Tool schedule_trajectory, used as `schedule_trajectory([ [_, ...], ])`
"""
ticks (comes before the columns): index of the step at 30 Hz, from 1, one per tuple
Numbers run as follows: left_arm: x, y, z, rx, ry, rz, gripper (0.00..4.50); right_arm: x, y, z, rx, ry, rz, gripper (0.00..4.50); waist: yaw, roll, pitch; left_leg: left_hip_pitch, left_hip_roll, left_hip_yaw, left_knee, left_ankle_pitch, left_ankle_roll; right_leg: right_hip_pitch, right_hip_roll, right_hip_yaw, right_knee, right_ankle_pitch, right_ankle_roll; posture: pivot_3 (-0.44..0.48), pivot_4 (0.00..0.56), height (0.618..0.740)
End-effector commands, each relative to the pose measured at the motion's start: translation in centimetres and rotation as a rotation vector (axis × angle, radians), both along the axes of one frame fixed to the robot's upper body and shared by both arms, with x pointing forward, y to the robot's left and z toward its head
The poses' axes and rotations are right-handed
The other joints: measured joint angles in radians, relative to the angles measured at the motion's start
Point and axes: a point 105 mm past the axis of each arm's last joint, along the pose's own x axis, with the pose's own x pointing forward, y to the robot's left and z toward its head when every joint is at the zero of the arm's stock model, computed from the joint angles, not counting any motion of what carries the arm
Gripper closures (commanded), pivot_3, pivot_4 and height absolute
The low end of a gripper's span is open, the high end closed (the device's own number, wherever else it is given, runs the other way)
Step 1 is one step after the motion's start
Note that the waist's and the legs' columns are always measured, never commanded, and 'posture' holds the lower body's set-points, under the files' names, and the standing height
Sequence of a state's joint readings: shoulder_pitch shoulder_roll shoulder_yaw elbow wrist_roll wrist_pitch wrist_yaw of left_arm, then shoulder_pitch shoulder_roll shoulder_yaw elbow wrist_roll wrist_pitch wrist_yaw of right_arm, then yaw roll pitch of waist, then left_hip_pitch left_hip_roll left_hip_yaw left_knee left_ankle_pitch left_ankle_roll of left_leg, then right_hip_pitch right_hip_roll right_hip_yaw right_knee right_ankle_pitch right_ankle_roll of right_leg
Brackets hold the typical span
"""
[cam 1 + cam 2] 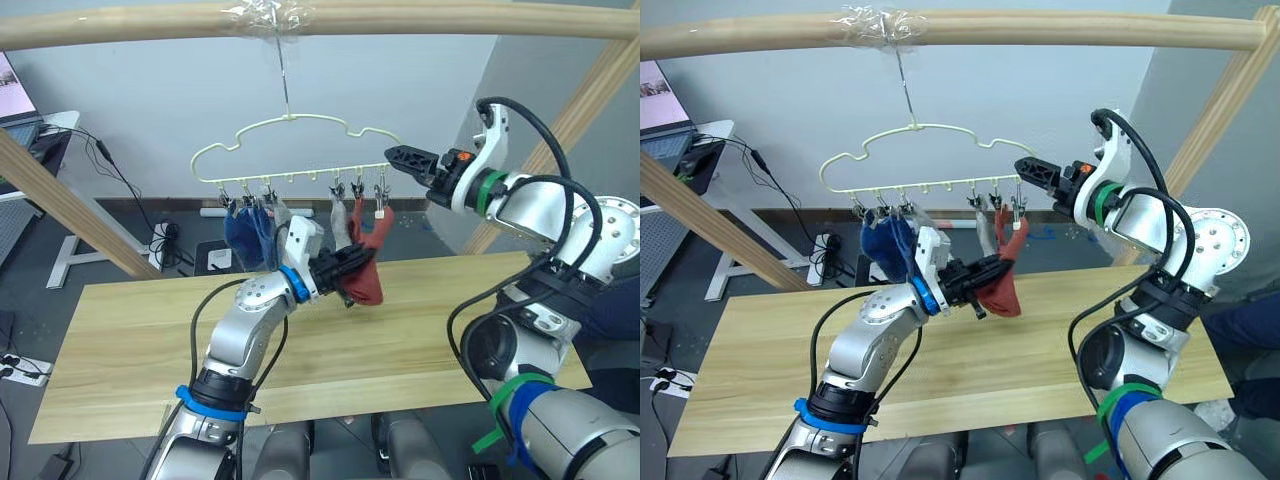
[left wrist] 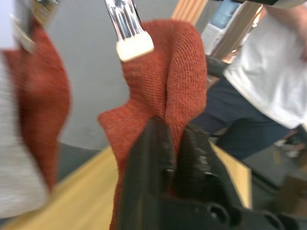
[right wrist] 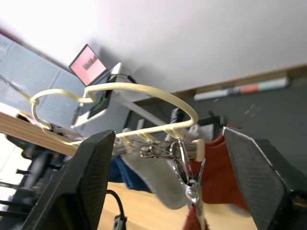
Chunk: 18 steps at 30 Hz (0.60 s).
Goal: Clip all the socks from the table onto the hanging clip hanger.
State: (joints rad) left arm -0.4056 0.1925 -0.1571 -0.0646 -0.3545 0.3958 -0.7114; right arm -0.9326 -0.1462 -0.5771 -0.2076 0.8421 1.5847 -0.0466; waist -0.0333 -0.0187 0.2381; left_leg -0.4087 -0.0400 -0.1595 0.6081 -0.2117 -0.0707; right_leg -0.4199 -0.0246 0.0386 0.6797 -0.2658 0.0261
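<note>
Nearly all hung: rust-red sock (image 1: 370,272) pinched in the left end effector (image 1: 352,272).
It hangs from the clip hanger (image 1: 290,150)'s end clip above the tabletop (image 1: 130,340); right end effector (image 1: 400,158), fingers spread, sits beside that end.

I log: rust-red sock (image 2: 180,72), ribbed matt knit cloth. Clip (image 2: 125,21), polished shiny metal with a pale plastic tip. Clip hanger (image 1: 290,135), smooth pale coated wire. Table (image 1: 150,330), matt light wood planks. Left gripper (image 2: 175,158), matt black plastic.
</note>
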Motion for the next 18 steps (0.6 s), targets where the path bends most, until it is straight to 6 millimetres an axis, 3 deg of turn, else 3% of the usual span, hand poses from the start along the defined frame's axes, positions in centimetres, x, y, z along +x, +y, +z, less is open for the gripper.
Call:
schedule_trajectory([
  [1, 0.0, 0.0, -0.6, 0.015, 0.030, -0.016, 2.75, -0.8, -0.3, -0.6, -0.140, -0.111, -0.016, 0.67, -0.002, 0.000, 0.000, 0.000, 0.000, 0.000, 0.000, 0.000, 0.000, 0.000, 0.000, 0.000, 0.000, 0.000, 0.000, 0.005, 0.215, 0.740],
  [4, -0.4, 1.6, -3.4, 0.090, 0.079, 0.019, 1.97, -0.9, -2.6, -3.9, -0.255, -0.118, -0.121, 0.67, -0.004, 0.000, 0.000, 0.000, 0.000, 0.001, 0.000, 0.000, 0.000, 0.000, 0.000, 0.001, 0.000, 0.000, 0.001, 0.001, 0.217, 0.740],
  [6, -1.2, 2.9, -4.9, 0.155, 0.084, 0.019, 1.36, -1.7, -3.1, -5.8, -0.346, -0.134, -0.099, 0.67, -0.008, 0.000, 0.000, 0.001, 0.000, 0.002, 0.000, 0.000, 0.000, 0.000, 0.001, 0.002, 0.000, -0.001, 0.002, -0.003, 0.218, 0.740],
  [11, -2.3, 6.7, -5.6, 0.224, 0.078, 0.060, 0.04, -3.8, -4.4, -9.8, -0.499, -0.157, -0.009, 0.67, -0.015, 0.000, 0.000, 0.001, 0.001, 0.002, 0.001, 0.000, 0.000, -0.001, 0.001, 0.002, 0.000, -0.003, 0.005, 0.010, 0.214, 0.740],
  [14, -2.1, 10.6, -5.0, 0.257, 0.066, 0.149, 0.04, -5.8, -5.5, -11.7, -0.629, -0.180, 0.088, 0.67, -0.010, 0.000, 0.000, 0.001, 0.001, 0.002, 0.001, 0.000, 0.000, 0.000, 0.001, 0.002, -0.001, -0.002, 0.006, 0.038, 0.208, 0.740],
  [18, -2.2, 17.4, -4.2, 0.367, 0.056, 0.313, 0.04, -8.5, -7.8, -13.5, -0.736, -0.172, 0.204, 0.67, -0.007, 0.000, 0.000, 0.002, 0.001, 0.002, 0.002, 0.000, 0.000, 0.001, 0.001, 0.002, -0.001, -0.002, 0.006, 0.071, 0.200, 0.740],
])
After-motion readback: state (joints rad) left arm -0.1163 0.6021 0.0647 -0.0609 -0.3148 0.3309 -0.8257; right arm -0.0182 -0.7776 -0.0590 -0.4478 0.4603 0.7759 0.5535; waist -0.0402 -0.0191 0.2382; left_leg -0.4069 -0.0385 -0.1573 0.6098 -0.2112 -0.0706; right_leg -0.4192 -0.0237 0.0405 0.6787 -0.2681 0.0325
